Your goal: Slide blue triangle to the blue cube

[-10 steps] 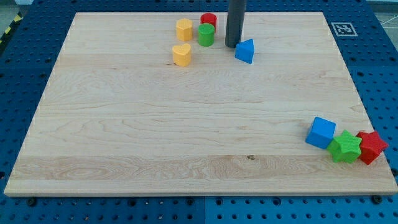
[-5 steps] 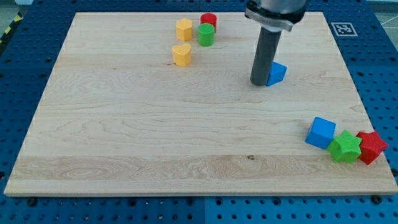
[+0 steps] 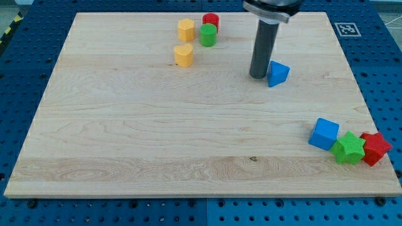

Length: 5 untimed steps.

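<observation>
The blue triangle (image 3: 277, 73) lies on the wooden board (image 3: 188, 125), right of the board's middle and toward the view's top. My tip (image 3: 258, 76) stands just to the view's left of it, close beside it; I cannot tell whether they touch. The blue cube (image 3: 324, 134) sits near the board's right edge toward the view's bottom, well below and right of the triangle.
A green star block (image 3: 348, 149) and a red star block (image 3: 375, 148) sit right of the blue cube. Near the view's top are an orange hexagonal block (image 3: 186, 29), an orange heart block (image 3: 183, 54), a green cylinder (image 3: 208, 35) and a red cylinder (image 3: 211, 21).
The blue triangle slid down and to the right from beside the cylinders. In the last half second my tip drew back slightly up and left; the triangle stayed about where it was.
</observation>
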Available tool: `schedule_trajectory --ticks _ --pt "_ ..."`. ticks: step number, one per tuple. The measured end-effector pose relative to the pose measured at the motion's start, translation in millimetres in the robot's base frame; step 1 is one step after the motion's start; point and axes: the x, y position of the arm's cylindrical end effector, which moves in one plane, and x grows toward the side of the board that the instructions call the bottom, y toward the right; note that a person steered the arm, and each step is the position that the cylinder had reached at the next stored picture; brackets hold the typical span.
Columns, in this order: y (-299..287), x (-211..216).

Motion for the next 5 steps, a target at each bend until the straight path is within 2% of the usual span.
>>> schedule_trajectory --ticks 2,4,5 --pt "16.2 3.4" --pt "19.6 40.7" --pt "21.4 5.7"
